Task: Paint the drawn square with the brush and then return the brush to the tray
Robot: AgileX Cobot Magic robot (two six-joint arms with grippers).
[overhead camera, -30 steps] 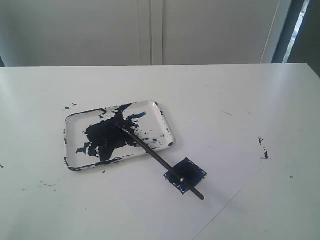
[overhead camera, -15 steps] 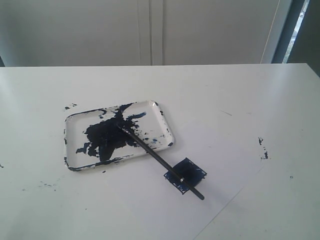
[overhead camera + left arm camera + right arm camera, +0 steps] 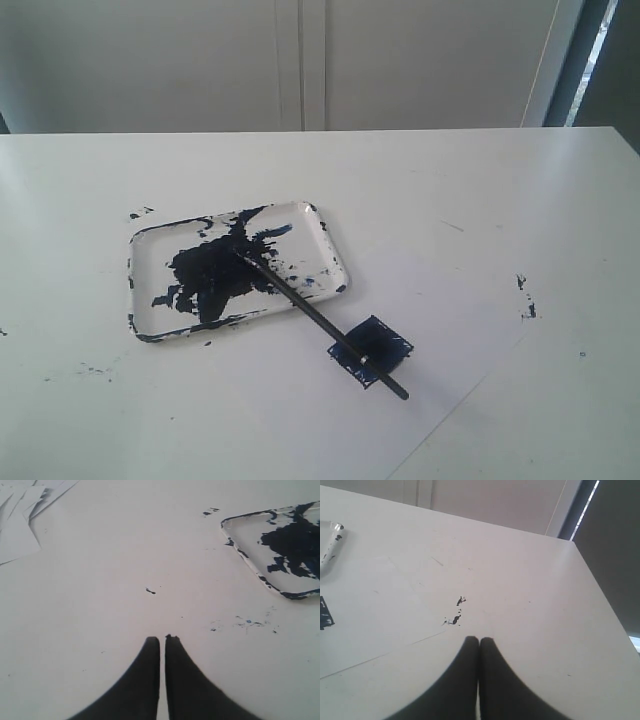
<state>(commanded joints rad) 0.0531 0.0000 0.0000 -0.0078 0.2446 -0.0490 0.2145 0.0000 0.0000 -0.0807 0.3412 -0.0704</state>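
**On the table: brush at rest, both grippers empty**

On the table (image 3: 480, 190), nearest the camera, the brush (image 3: 320, 322) lays its handle end over the blue-smeared square (image 3: 390, 345). Its long axis runs diagonally back-left, with the tip in the tray (image 3: 150, 262). Well to the right lie paint specks (image 3: 526, 300). The left gripper (image 3: 162, 641) and right gripper (image 3: 479, 640) have their jaws pressed together and hold nothing.
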